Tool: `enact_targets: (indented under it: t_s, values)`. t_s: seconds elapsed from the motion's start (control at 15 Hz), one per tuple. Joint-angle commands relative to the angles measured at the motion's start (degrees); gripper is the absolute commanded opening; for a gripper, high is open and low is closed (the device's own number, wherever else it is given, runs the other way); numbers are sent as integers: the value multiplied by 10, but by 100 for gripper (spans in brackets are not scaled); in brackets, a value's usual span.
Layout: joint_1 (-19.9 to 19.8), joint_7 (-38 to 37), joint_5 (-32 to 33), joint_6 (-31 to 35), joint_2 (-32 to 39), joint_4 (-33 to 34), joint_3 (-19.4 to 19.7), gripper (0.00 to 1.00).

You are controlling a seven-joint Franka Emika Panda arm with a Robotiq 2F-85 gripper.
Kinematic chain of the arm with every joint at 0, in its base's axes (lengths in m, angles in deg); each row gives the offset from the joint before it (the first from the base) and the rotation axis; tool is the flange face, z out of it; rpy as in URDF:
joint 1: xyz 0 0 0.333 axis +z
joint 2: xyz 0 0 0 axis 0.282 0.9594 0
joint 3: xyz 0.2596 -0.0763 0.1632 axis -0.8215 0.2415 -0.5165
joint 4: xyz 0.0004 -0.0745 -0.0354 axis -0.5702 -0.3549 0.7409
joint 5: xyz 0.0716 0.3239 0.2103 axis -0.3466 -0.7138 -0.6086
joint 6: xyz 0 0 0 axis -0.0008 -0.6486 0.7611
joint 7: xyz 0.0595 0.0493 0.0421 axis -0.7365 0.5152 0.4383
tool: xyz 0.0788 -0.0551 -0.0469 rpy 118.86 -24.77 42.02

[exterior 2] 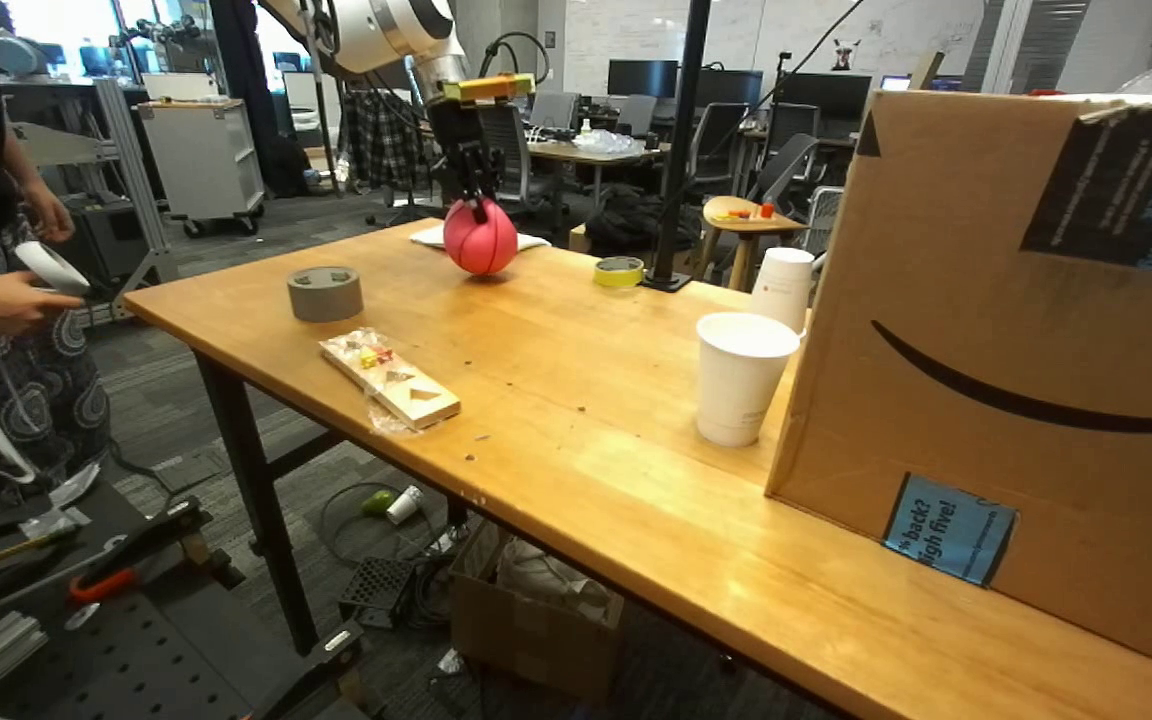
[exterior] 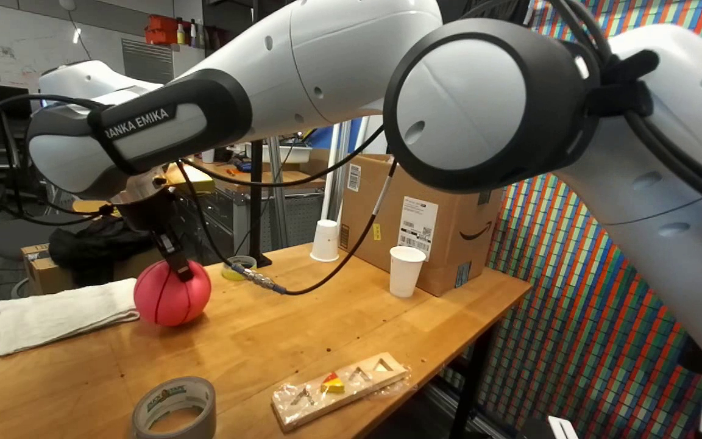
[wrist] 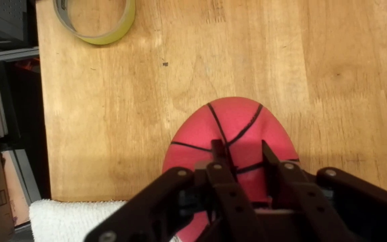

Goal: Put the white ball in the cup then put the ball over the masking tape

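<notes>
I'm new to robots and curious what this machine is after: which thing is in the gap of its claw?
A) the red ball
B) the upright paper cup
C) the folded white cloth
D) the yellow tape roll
A, since the wrist view shows the red ball in the gap of the claw.

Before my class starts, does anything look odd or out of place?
Two things: the rear cup, between pole and box, is upside down, unlike the upright cup; and what looks like a tipped cup lies astray on the floor.
</notes>
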Motion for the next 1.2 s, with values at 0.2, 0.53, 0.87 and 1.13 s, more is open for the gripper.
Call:
enact_targets:
  t_s: [0.2, 0.53, 0.87, 1.13]
  values:
    - [-2, -38, 17, 11, -142, -159, 9, 8]
    - [-16, -113, 22, 5, -241, -286, -12, 8]
    - [-16, -215, 20, 7, -359, -429, -50, 8]
    - [-15, -276, 3, -2, -447, -529, -93, 8]
